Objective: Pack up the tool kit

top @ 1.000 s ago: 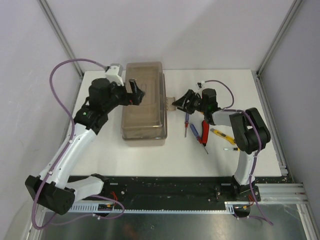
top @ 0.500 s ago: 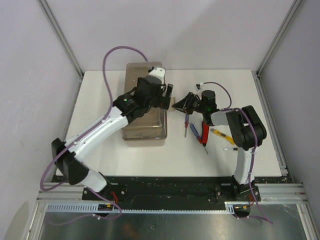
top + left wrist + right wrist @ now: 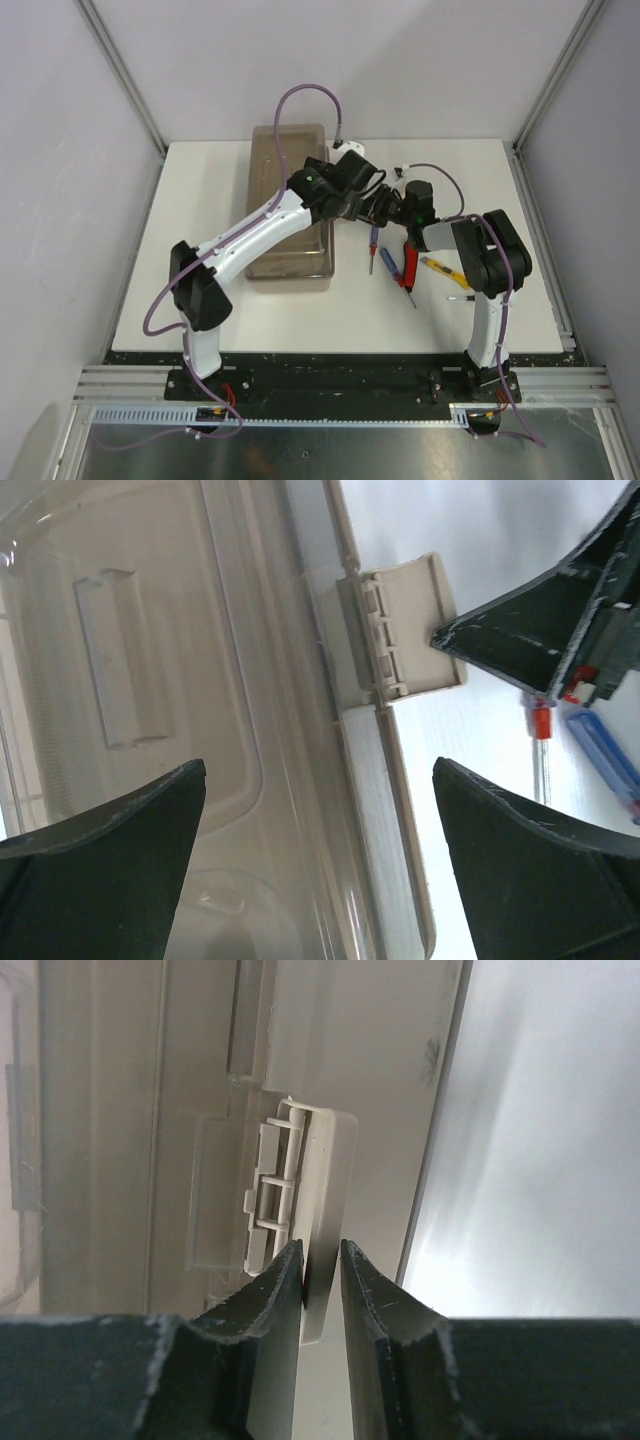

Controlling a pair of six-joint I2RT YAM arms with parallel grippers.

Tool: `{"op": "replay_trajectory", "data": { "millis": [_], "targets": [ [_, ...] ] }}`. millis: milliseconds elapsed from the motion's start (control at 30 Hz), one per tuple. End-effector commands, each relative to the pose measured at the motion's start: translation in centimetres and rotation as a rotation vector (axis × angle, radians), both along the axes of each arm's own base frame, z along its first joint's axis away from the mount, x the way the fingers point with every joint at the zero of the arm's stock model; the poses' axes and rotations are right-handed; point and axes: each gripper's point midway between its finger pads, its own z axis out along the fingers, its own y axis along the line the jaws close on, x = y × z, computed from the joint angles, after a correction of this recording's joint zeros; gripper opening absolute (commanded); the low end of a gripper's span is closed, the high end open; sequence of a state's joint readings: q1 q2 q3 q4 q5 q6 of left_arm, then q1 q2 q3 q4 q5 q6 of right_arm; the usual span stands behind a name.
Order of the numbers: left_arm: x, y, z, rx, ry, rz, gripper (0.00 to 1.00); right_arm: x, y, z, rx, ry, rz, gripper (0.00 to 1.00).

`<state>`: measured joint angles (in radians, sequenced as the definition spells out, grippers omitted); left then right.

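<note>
Both the left arm (image 3: 250, 232) and right arm (image 3: 487, 335) have white links joined by bulky black housings. A purple cable (image 3: 278, 120) loops along each (a tiny green light (image 3: 311, 179), seemingly, marks the left). The fingers (image 3: 100, 850) are dark and wedge-shaped, with scuffed pale edges.

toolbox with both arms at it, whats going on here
The right pincer is pinching the toolbox latch, which is flipped out from the box's side. The left pincer hangs open over the closed lid, right by that latch. The tools lie on the table beside the box, none packed yet.
</note>
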<state>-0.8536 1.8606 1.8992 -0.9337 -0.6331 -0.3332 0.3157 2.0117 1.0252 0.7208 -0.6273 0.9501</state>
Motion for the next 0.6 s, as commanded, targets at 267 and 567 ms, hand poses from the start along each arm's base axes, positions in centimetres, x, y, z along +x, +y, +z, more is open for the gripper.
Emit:
{"op": "replay_trajectory", "data": {
  "millis": [267, 567],
  "targets": [
    [0.6, 2.7, -1.0, 0.144, 0.013, 0.126, 0.98, 0.8, 0.0, -0.2, 0.023, -0.027, 0.009, 0.26],
    [1.5, 4.7, -0.6, 0.104, 0.031, 0.167, 0.57, 0.9, -0.3, -0.6, 0.017, -0.01, 0.002, 0.24]
  ]
}}
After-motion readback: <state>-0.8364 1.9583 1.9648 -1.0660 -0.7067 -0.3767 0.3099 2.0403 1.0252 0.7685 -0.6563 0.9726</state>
